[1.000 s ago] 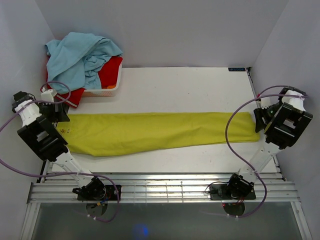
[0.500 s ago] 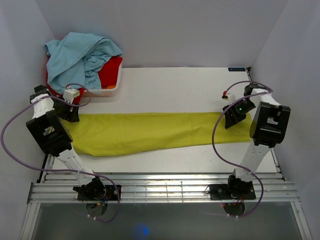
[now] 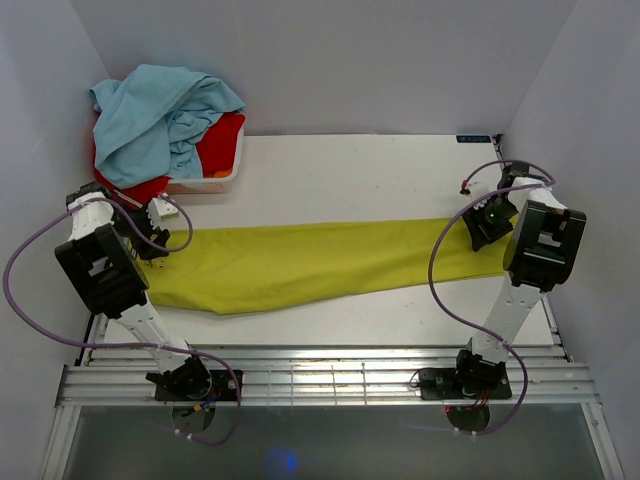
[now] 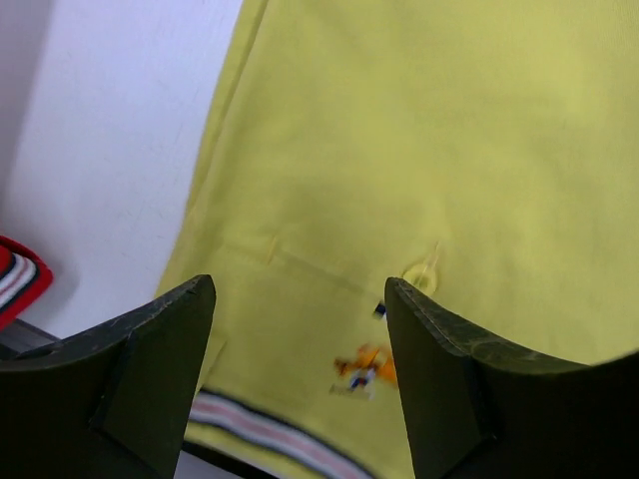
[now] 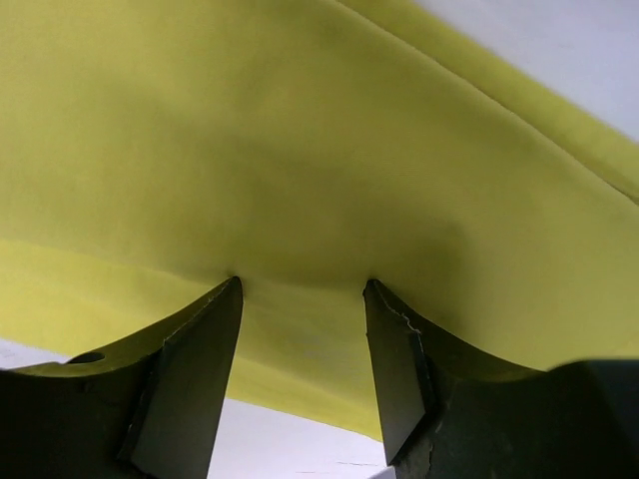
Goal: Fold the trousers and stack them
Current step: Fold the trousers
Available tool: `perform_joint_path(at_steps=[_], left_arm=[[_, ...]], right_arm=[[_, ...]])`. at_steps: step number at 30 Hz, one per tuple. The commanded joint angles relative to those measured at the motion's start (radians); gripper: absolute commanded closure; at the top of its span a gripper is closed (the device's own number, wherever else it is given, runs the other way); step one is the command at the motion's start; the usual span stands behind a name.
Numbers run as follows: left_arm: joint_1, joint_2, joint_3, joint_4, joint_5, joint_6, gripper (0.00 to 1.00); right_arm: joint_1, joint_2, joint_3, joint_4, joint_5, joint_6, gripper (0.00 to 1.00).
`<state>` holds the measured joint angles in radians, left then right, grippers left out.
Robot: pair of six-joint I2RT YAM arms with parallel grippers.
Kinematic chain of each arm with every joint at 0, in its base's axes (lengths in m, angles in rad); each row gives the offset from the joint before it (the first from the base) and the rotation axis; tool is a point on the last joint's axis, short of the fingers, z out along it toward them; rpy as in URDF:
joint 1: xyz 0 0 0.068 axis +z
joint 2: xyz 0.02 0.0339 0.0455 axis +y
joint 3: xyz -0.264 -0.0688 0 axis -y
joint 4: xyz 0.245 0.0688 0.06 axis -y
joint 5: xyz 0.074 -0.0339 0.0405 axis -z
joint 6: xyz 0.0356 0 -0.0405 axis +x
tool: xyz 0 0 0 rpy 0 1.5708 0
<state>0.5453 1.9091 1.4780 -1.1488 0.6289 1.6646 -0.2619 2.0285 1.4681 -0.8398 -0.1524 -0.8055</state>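
a: at the back left corner of the table, what's in the white basket?

b: a red garment, with a light blue garment heaped on top and spilling over the rim.

a: and the trousers?

b: flat on the table, in front of the basket. the long axis runs left to right across most of the width. the waistband is at the left end and the leg ends point right, with the right end angling a little toward the back.

a: left gripper?

b: over the waistband end, fingers spread wide. between them the cloth shows a button, a small orange emblem and a striped band at the edge. nothing is pinched.

a: right gripper?

b: at the leg end, fingers apart as well, tips close against the yellow-green cloth. no fold is caught between them.
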Motion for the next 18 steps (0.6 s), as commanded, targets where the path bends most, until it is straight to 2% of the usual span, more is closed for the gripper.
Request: perform_joint_path(at_steps=[1, 5, 9, 13, 18], left_arm=[[-0.002, -0.113, 0.033, -0.092, 0.103, 0.144, 0.21], [-0.039, -0.035, 0.154, -0.092, 0.182, 0.055, 0.24], [-0.117, 0.027, 0.214, -0.060, 0.170, -0.011, 0.26], [-0.191, 0.083, 0.261, -0.022, 0.178, -0.109, 0.23], [-0.268, 0.152, 0.274, -0.015, 0.157, -0.108, 0.22]], right_arm=[[-0.056, 0.114, 0.006, 0.182, 0.195, -0.060, 0.40], [-0.051, 0.064, 0.060, 0.144, 0.041, -0.049, 0.39], [-0.022, -0.013, 0.121, 0.084, -0.188, -0.029, 0.38], [0.036, -0.050, 0.172, 0.045, -0.237, 0.000, 0.38], [0.085, -0.066, 0.173, 0.008, -0.285, 0.046, 0.39]])
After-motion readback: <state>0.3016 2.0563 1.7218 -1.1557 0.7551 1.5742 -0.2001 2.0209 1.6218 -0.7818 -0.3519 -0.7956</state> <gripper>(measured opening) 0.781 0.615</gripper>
